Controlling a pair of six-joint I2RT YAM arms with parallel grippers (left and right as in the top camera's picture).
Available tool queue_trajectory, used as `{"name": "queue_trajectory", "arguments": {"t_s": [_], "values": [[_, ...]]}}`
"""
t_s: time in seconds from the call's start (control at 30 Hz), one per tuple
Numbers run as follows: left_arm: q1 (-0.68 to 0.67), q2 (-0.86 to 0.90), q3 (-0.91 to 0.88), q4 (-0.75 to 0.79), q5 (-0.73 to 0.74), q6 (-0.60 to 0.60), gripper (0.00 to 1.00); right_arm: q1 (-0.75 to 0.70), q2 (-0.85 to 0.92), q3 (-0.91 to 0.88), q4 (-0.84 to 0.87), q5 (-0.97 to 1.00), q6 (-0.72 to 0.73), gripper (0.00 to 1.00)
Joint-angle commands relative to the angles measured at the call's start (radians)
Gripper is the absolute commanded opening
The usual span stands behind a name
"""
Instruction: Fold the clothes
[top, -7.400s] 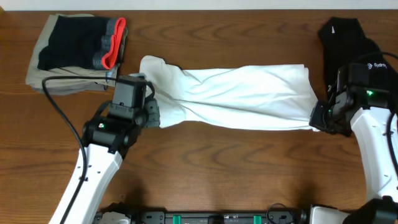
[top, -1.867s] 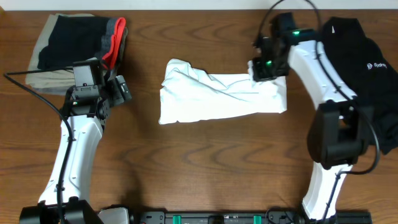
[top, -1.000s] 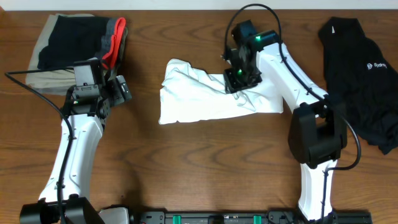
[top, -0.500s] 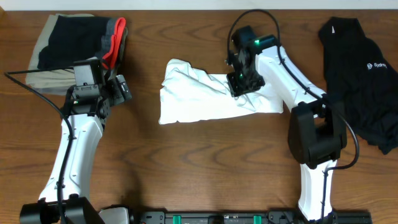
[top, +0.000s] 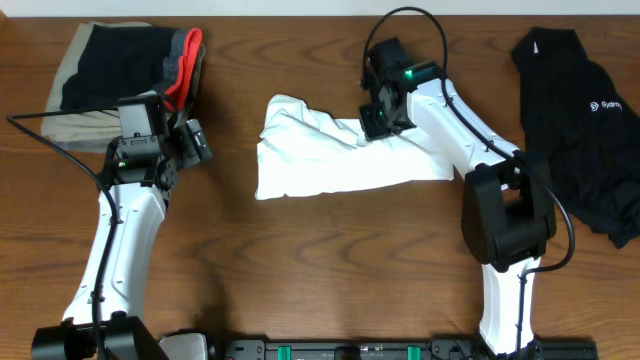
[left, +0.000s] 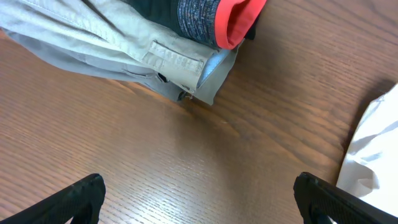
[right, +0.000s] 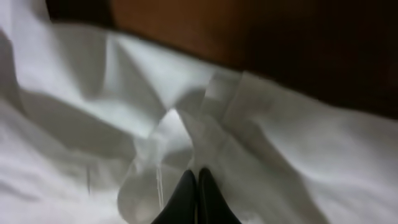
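The clothes, a white T-shirt (top: 330, 160), lie folded into a rumpled band across the middle of the table. My right gripper (top: 372, 128) is down on the band's upper edge, right of centre. In the right wrist view its fingers (right: 197, 177) are pressed together with a raised crease of the white cloth (right: 93, 124) pinched at their tips. My left gripper (top: 195, 145) hovers left of the shirt, beside the folded stack. It is wide open (left: 199, 199) over bare wood, with the shirt's edge (left: 376, 149) at the right of the left wrist view.
A folded beige, black and grey-red stack (top: 120, 75) sits at the far left, its corner (left: 124, 37) also showing in the left wrist view. A black top (top: 575, 120) with small white logos lies at the far right. Bare wooden table (top: 330, 270) lies in front of the shirt.
My right gripper has closed on the shirt's upper edge and moved well to the left. The left arm has let go of the shirt's left end and moved away to the left.
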Motion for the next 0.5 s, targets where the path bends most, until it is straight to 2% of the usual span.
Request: {"name": "queue_trajectory", "arguments": {"t_s": [0.0,0.2,0.33,0.37,0.43,0.47], "values": [[0.005,0.008,0.018,0.001,-0.011,0.016,0.98,0.005,-0.023,-0.001,0.041,0.008,0.050,0.01],[0.005,0.008,0.018,0.001,-0.011,0.016,0.98,0.015,-0.023,-0.003,0.032,-0.020,0.045,0.01],[0.005,0.008,0.018,0.001,-0.011,0.016,0.98,0.064,-0.016,-0.004,-0.005,-0.107,-0.038,0.02],[0.005,0.008,0.018,0.001,-0.011,0.016,0.98,0.077,-0.016,-0.004,-0.014,-0.109,-0.051,0.10],[0.005,0.008,0.018,0.001,-0.011,0.016,0.98,0.103,-0.016,-0.004,-0.033,-0.106,-0.069,0.37],[0.005,0.008,0.018,0.000,-0.011,0.016,0.98,0.112,-0.016,-0.003,-0.038,-0.107,-0.069,0.39]]}}
